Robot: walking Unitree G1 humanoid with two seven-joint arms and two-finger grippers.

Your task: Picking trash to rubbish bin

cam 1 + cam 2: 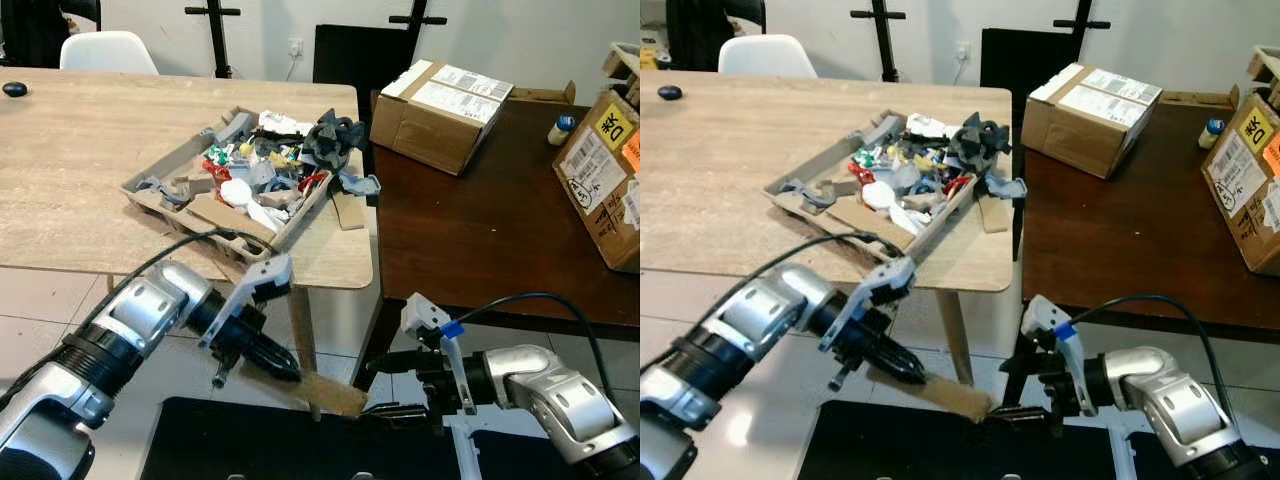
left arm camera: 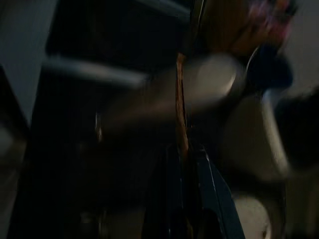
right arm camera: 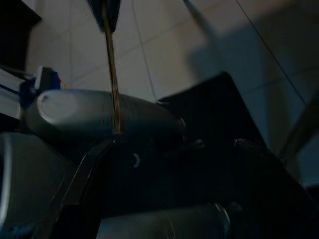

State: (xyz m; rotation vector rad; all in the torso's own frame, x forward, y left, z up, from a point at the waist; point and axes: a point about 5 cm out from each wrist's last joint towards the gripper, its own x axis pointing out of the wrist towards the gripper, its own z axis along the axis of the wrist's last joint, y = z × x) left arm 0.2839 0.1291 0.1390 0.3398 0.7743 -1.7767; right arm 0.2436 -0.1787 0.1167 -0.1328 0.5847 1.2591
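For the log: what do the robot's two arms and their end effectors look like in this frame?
Both arms are silver metal with ribbed black joint rings. The left end effector has black fingers, a white bracket above it and a black cable looping back along the arm. The right end effector is black too, with a white mount, a small blue tab and its own black cable arching over the forearm.

light table [image 1: 80, 190]: trash tray [image 1: 165, 170] | dark table [image 1: 470, 230]: cardboard boxes [image 1: 440, 110]
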